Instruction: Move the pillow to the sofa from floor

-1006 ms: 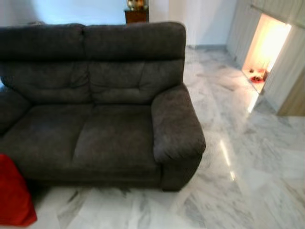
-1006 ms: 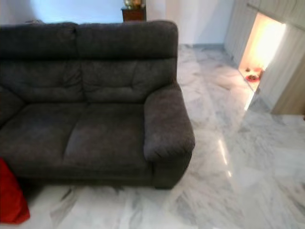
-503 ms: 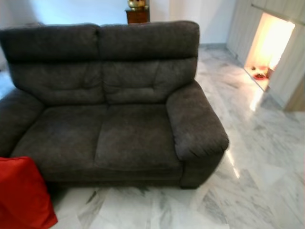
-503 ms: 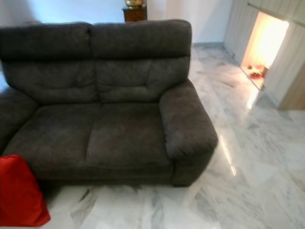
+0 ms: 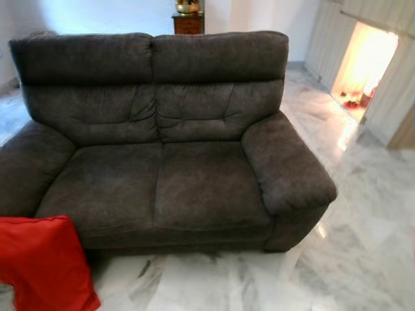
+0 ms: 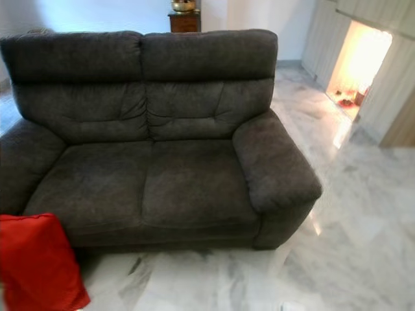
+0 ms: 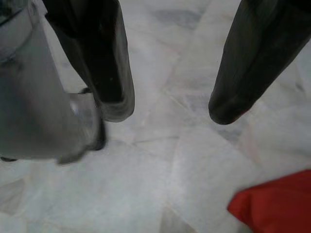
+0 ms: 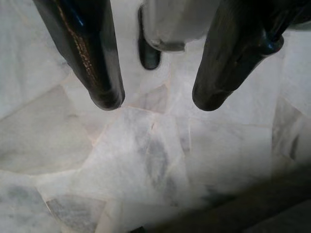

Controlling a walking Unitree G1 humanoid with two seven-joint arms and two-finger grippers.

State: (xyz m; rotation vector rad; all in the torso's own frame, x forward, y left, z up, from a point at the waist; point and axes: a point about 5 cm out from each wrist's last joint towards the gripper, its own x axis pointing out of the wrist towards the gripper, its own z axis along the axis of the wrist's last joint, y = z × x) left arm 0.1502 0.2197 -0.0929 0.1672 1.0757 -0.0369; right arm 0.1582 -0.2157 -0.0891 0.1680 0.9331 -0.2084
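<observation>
Red square pillow (image 5: 42,262) against plush grey sofa (image 5: 168,136)

White, grey-veined marble floor (image 5: 363,259) is reflecting light at four o'clock, a brightly lit opening (image 5: 363,65) is glowing at two o'clock, and a wooden cabinet (image 5: 188,24) is carrying a brass ornament (image 5: 187,7) at twelve o'clock.

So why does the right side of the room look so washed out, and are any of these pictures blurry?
In the left eye view the lit alcove is overexposed to a pale orange glow, throwing a bright streak of glare on the marble floor; the sofa stays dim but sharp. In the left wrist view the open left gripper and the red pillow look soft, out of focus.
</observation>
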